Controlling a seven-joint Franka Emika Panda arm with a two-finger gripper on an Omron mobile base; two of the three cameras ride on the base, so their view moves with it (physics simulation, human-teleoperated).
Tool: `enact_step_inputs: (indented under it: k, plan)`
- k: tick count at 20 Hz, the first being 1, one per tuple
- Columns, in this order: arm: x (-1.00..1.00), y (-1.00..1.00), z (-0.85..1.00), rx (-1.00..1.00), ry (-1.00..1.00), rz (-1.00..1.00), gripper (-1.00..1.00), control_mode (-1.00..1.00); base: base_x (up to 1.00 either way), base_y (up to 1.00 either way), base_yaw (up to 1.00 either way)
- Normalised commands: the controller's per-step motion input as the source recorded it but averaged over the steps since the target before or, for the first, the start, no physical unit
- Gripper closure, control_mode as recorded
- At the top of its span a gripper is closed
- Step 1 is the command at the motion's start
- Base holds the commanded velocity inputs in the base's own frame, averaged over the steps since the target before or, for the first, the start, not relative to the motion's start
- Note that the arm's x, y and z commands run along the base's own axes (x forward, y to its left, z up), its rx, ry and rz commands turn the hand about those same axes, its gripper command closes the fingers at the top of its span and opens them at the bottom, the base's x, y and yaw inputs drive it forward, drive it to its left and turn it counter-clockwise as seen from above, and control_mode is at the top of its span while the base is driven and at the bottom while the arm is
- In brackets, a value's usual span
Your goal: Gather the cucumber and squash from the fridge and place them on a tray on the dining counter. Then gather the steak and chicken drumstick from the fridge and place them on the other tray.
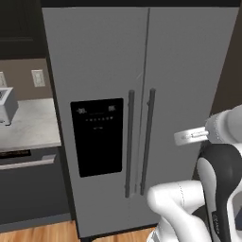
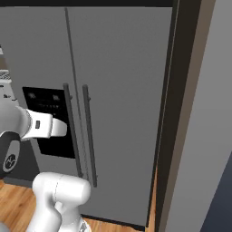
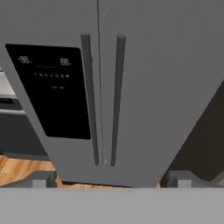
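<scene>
The fridge (image 1: 179,71) (image 2: 127,68) (image 3: 166,65) stands straight ahead with both grey doors shut. Its two dark vertical handles (image 1: 130,142) (image 3: 89,100) run down the middle, and the black dispenser panel (image 1: 97,137) is on the left door. My gripper (image 3: 111,180) hangs in front of the doors at about handle height and touches nothing. Its fingertips (image 3: 41,180) stand wide apart, open and empty. My white hand (image 1: 191,136) (image 2: 45,127) points at the fridge. The cucumber, squash, steak and chicken drumstick are hidden behind the doors. The trays and dining counter are out of view.
Left of the fridge runs a pale counter (image 1: 33,127) with a toaster (image 1: 7,106) on it and a dark appliance front (image 1: 28,184) below. A dark panel (image 2: 181,113) and a grey wall (image 2: 213,136) close off the right side. Wood floor (image 1: 38,234) lies below.
</scene>
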Motion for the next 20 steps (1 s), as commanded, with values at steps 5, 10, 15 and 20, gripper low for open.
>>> enact_step_inputs:
  k: [5,10,15,20]
  plan:
    - [0.00,0.00,0.00,0.00,0.00,0.00,-1.00,1.00,-0.60,0.00,0.00]
    - [0.00,0.00,0.00,0.00,0.00,0.00,-1.00,1.00,-0.24,0.01,0.00]
    - [0.00,0.00,0.00,0.00,0.00,0.00,-1.00,1.00,0.00,0.09,-0.02]
    - [0.00,0.00,0.00,0.00,0.00,0.00,-1.00,1.00,0.00,0.24,-0.07]
